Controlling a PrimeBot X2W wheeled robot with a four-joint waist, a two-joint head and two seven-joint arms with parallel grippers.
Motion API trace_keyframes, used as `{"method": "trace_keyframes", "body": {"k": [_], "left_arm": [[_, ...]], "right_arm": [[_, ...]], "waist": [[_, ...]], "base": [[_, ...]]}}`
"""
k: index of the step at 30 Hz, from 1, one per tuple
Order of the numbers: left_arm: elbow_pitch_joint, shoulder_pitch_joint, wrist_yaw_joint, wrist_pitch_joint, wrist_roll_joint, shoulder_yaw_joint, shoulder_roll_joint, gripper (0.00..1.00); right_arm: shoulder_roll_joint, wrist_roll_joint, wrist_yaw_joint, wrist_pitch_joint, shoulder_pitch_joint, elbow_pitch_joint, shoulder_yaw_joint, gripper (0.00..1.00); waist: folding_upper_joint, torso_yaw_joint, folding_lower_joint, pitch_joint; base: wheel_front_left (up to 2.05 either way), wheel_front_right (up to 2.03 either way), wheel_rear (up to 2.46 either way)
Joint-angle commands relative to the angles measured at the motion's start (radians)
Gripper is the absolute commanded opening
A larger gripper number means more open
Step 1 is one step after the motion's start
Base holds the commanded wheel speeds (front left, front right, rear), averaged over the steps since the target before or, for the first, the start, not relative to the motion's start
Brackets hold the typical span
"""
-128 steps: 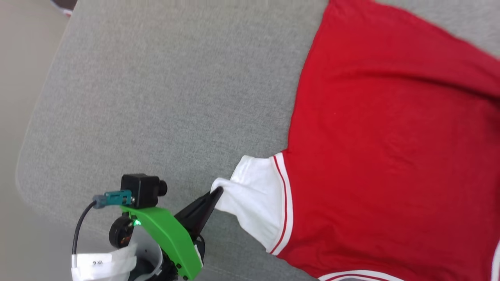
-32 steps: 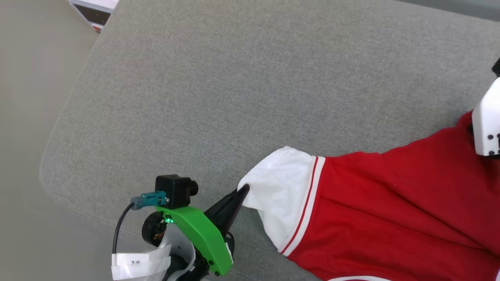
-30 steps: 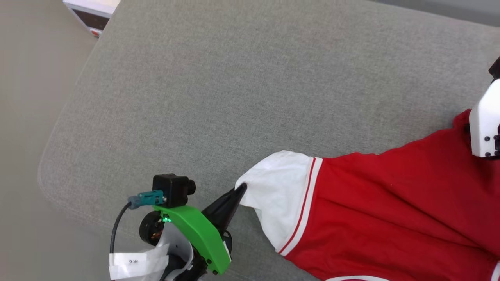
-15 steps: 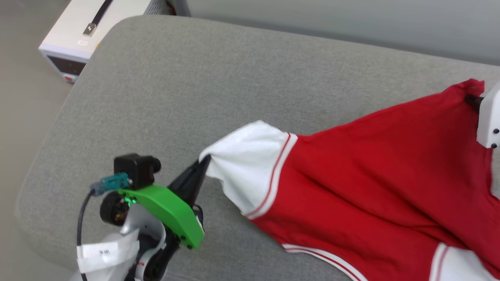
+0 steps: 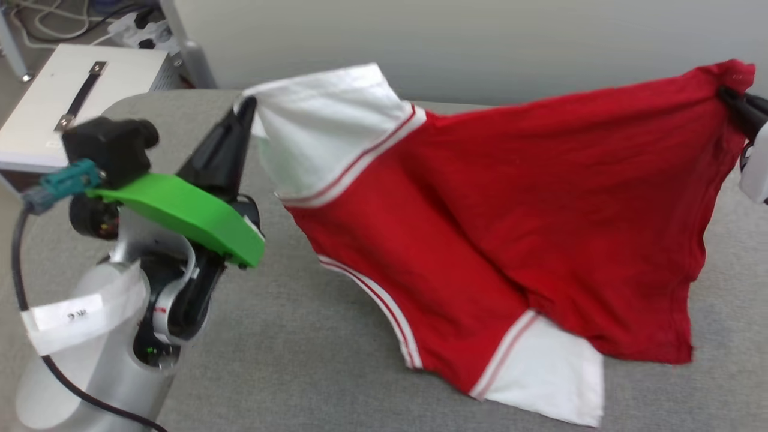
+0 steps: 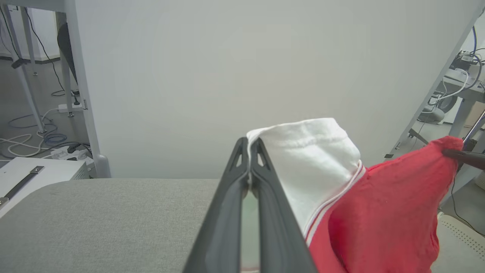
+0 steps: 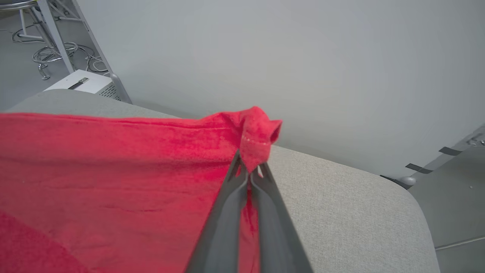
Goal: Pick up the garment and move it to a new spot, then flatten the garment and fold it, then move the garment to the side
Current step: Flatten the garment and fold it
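The red T-shirt [image 5: 510,198] with white, stripe-trimmed sleeves hangs between the left gripper [image 5: 247,107], pinching a sleeve, and the right gripper [image 5: 725,95], pinching a red corner. The frame edge cuts off most of the right gripper.

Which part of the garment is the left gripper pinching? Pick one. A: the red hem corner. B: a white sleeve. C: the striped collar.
B: the left gripper has its fingers shut on the edge of the garment's white sleeve.

L arm [image 5: 108,360]: silver w/ white tape label [image 5: 75,315], black cable [image 5: 13,264]. Green bracket [image 5: 180,210] carries black camera [image 5: 108,144] w/ teal plug [image 5: 60,180]. Fingers [image 5: 222,150] dark, tapered; R wrist casing [image 5: 757,171] white.
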Motion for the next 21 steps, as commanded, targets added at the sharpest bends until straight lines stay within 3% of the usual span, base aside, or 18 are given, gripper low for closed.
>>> {"method": "trace_keyframes", "body": {"k": [1, 12, 18, 21], "left_arm": [[-0.012, -0.033, 0.011, -0.009, 0.015, 0.011, 0.006, 0.00], [-0.045, -0.175, 0.035, -0.034, 0.087, 0.034, 0.018, 0.00], [-0.066, -0.237, 0.033, -0.033, 0.114, 0.035, 0.030, 0.00], [-0.079, -0.277, 0.010, -0.029, 0.153, 0.020, 0.062, 0.00]], "right_arm": [[0.000, 0.005, -0.001, -0.015, 0.010, -0.012, -0.013, 0.00], [0.052, -0.001, -0.001, -0.064, 0.051, -0.136, -0.118, 0.00], [0.074, -0.024, -0.001, -0.084, 0.054, -0.202, -0.171, 0.00], [0.090, -0.032, -0.001, -0.098, 0.043, -0.228, -0.204, 0.00]], "waist": [[0.0000, -0.040, 0.0000, -0.034], [0.0000, -0.078, 0.0000, -0.058], [0.0000, -0.085, 0.0000, -0.047], [0.0000, -0.088, 0.0000, -0.031]], "base": [[0.00, 0.00, 0.00], [0.00, 0.00, 0.00], [0.00, 0.00, 0.00], [0.00, 0.00, 0.00]]}}
